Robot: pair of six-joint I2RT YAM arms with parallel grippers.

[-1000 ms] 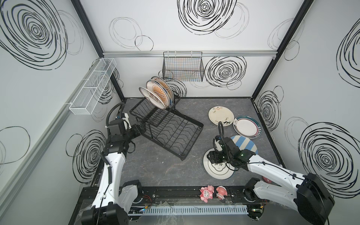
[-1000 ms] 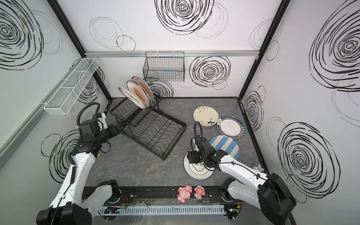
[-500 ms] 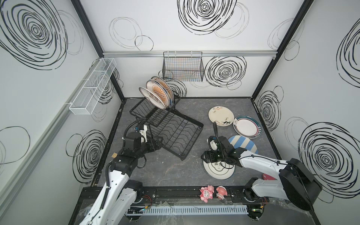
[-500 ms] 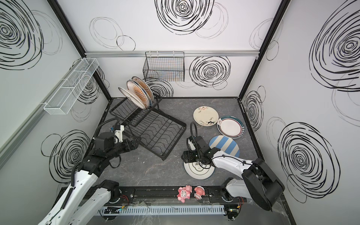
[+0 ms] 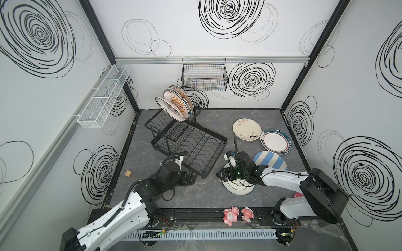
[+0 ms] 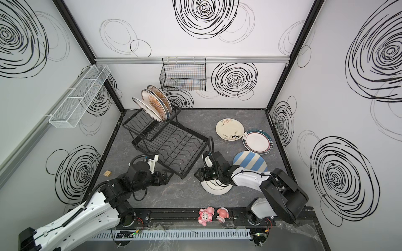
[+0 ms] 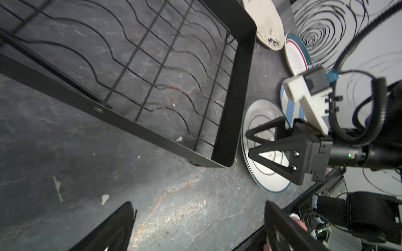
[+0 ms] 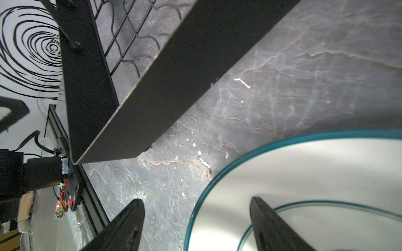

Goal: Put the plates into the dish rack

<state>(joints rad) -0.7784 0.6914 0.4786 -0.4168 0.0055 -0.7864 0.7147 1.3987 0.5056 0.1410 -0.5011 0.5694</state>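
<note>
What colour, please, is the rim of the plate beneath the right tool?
Teal; the plate shows best in the right wrist view.

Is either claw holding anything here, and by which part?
Nothing is held. The right claw stands open astride the rim of the teal-edged white plate, not closed on it; the left claw is open and empty.

**Rack on the left, loose plates on the right**

The dish rack (image 5: 196, 150) sits askew on the left rear of the desk (image 5: 195, 201). The standing plates (image 5: 176, 106), three on edge, fill its raised tier at the back. Four more lie flat to its right. The rear plate (image 5: 247, 129) is farthest back, with the wall-side plate (image 5: 275, 141) just beside it. The third plate (image 5: 270, 162) lies in front of that one. The nearest plate (image 5: 238, 189) is just right of the rack's near corner. The right end effector (image 5: 220, 175) hangs over its left edge, and the left end effector (image 5: 192, 177) is left of that corner. Two figurines (image 5: 230, 215) sit on the front rail.
</note>
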